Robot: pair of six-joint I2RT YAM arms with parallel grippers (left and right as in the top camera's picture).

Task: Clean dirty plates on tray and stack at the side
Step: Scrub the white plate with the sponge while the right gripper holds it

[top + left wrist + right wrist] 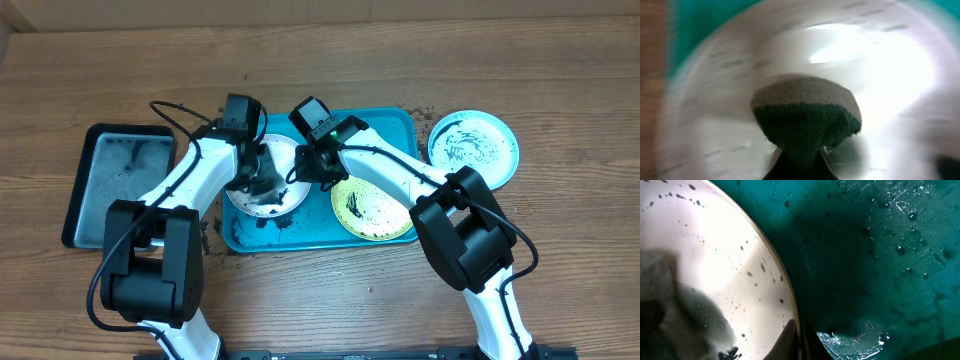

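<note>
The left hand (799,160) is closed tight on a sponge (807,117). The sponge has a green body and a greyish upper face, and it is pinched at its lower end so that it bulges out above the fingers. It sits over the white plate (715,255), down in the bowl of it. Whether it actually presses the surface I cannot tell, because the left wrist view is smeared with blur and the plate shows only as pale streaks.

The right hand (797,341) is at the white plate's right edge. Its fingertips are nearly together with the rim running between them, so it looks clamped on the rim. Only the very tips show at the bottom of that view.

The white plate lies in the left half of the tray (392,125). It is dotted with dark specks, and from above both arms cover much of it. The yellow-green plate (375,210) lies in the right half, marked with dark smears, and part of it is hidden under the right arm. The light blue plate (472,148) is off the tray, on the table (400,50) just to its right, also smeared dark.

Wet droplets glisten on the tray floor beside the white plate. Dark crumbs lie near the tray's front edge, and more are scattered on the table by its far right corner. A black tray (118,185) lies on the table to the left, with a pale film inside it that I cannot make out.
</note>
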